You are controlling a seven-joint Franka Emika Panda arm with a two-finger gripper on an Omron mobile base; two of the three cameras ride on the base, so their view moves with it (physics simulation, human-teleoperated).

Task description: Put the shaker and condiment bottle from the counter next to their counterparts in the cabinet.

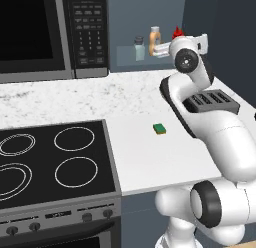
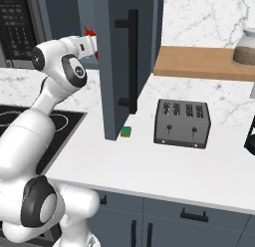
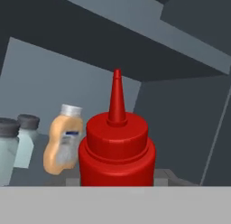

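Your white arm reaches up from the base toward the dark blue-grey cabinet [image 1: 200,22], and the claw [image 3: 117,180] sits closed around the red condiment bottle [image 3: 117,146], gripping it low on its body. In the hand view the bottle stands upright right in front of you, its tapered nozzle pointing up inside the shelf niche. Just beside it, on its left in that view, stands the orange-tan bottle [image 3: 64,144] with a pale cap, and further left are two pale grey-blue shakers [image 3: 18,142] with grey caps, close together. From the left base view, the red bottle's tip shows just above your wrist, with the orange-tan bottle and one shaker to its left on the shelf. Below, the white speckled worktop [image 1: 145,157] carries a small green sponge [image 1: 159,128] and a dark toaster [image 2: 182,122]; a black stovetop [image 1: 50,162] lies to your left, under a black microwave [image 1: 50,32].
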